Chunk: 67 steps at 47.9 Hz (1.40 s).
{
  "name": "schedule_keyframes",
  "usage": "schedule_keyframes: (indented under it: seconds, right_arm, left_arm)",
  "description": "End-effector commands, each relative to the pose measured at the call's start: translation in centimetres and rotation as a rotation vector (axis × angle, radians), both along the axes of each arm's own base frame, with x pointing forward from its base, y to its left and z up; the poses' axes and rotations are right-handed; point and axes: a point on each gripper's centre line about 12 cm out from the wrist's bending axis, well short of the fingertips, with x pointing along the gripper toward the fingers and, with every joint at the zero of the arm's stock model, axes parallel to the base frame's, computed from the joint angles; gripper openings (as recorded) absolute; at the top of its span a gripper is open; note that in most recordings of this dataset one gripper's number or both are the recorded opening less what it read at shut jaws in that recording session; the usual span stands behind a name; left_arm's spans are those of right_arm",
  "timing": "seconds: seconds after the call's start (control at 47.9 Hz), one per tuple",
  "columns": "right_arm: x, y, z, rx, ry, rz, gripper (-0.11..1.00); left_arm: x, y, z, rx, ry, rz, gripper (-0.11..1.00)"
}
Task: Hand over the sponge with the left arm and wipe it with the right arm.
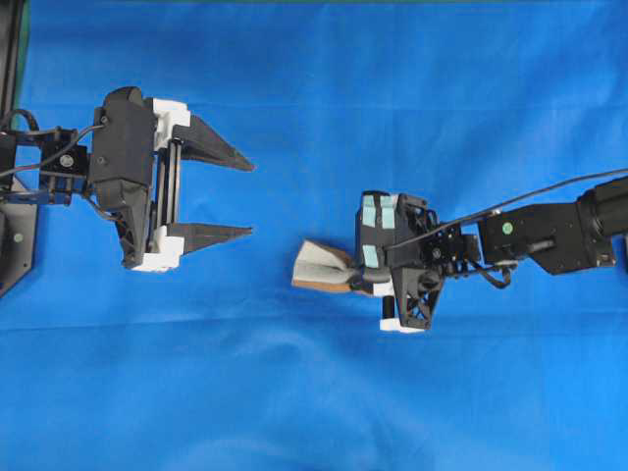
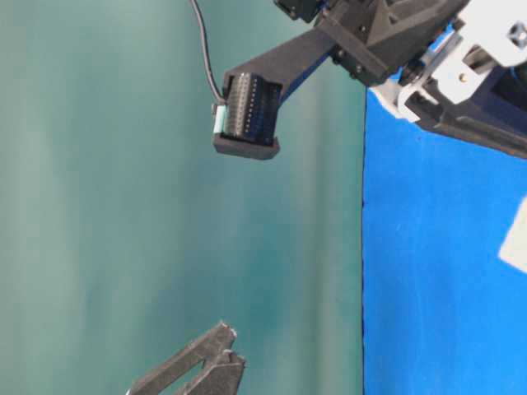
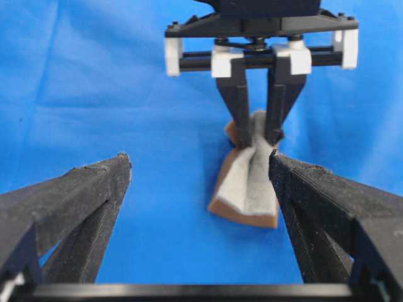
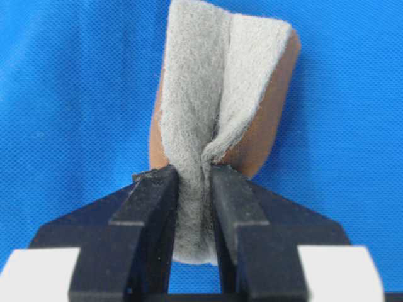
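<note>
We saw the right gripper (image 1: 345, 274) clenched on the sponge (image 1: 319, 267), near the middle of the blue tabletop (image 1: 314, 392). In the right wrist view its two black fingers (image 4: 148, 214) pinched the near end of the sponge (image 4: 220, 107) so hard that the grey-white felt face folded into a crease between them, while the tan-brown bottom layer showed along both outer edges. The free end of the sponge fanned out beyond the fingertips, pointing toward the left arm.

In the overhead view the right arm (image 1: 549, 235) reached in from the right edge, with pale teal patches (image 1: 379, 211) on its housing and a black cable (image 1: 530, 196) running along it. The sponge stuck out of the gripper to the left.

The left gripper (image 1: 250, 199) stood released, its two pointed fingers spread wide and holding nothing. It sat well apart from the sponge, on the left of the overhead view, with its fingertips pointing right toward the other arm. From the left wrist camera we looked out between those spread fingers (image 3: 82, 207) and saw the sponge (image 3: 245, 185) straight ahead, hanging tilted from the right gripper (image 3: 258, 135), whose white blocks (image 3: 227, 60) sat on a black rail above it.

The table-level view showed only parts of black arm housing against a teal backdrop (image 2: 123, 206), and we could not tell the sponge there.
</note>
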Motion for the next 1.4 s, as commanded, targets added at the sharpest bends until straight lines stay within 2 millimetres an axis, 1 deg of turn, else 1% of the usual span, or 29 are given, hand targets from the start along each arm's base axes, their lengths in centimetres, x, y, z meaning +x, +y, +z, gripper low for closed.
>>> schedule_keyframes:
  seconds: [0.0, 0.021, 0.251, 0.313, 0.459, 0.543, 0.919, 1.065, 1.273, 1.378]
  right_arm:
    - [0.3, -1.5, 0.5, -0.008, -0.011, -0.03, 0.23]
    - [0.3, -2.3, 0.6, -0.01, -0.012, -0.047, 0.23]
    - [-0.6, -8.3, 0.7, -0.058, -0.01, -0.149, 0.23]
    - [-0.7, -9.5, 0.8, -0.067, -0.012, -0.171, 0.23]
    - [-0.9, -11.1, 1.0, -0.085, -0.022, -0.192, 0.23]
    - [-0.9, -11.3, 1.0, -0.095, -0.029, -0.188, 0.23]
    - [-0.8, -11.3, 1.2, -0.095, -0.055, -0.185, 0.23]
    - [-0.8, -11.0, 1.2, -0.088, -0.054, -0.184, 0.23]
    - [-0.7, -9.8, 1.2, -0.087, -0.056, -0.151, 0.23]
    - [-0.6, -9.5, 1.2, -0.086, -0.058, -0.146, 0.23]
  left_arm:
    - [0.2, 0.0, 0.7, -0.001, -0.026, -0.001, 0.89]
    - [0.2, 0.0, 0.7, 0.0, -0.026, -0.001, 0.89]
    - [0.2, 0.0, 0.7, -0.003, -0.025, 0.0, 0.89]
    - [0.2, 0.0, 0.7, -0.003, -0.025, 0.001, 0.89]
    - [0.1, 0.0, 0.7, -0.001, -0.026, -0.001, 0.89]
    - [0.2, 0.0, 0.7, -0.003, -0.025, 0.0, 0.89]
    - [0.1, 0.0, 0.7, -0.001, -0.026, -0.001, 0.89]
    - [0.2, 0.0, 0.7, -0.001, -0.025, -0.001, 0.89]
    - [0.2, 0.0, 0.7, -0.001, -0.025, -0.001, 0.89]
    - [0.2, 0.0, 0.7, 0.0, -0.026, -0.001, 0.89]
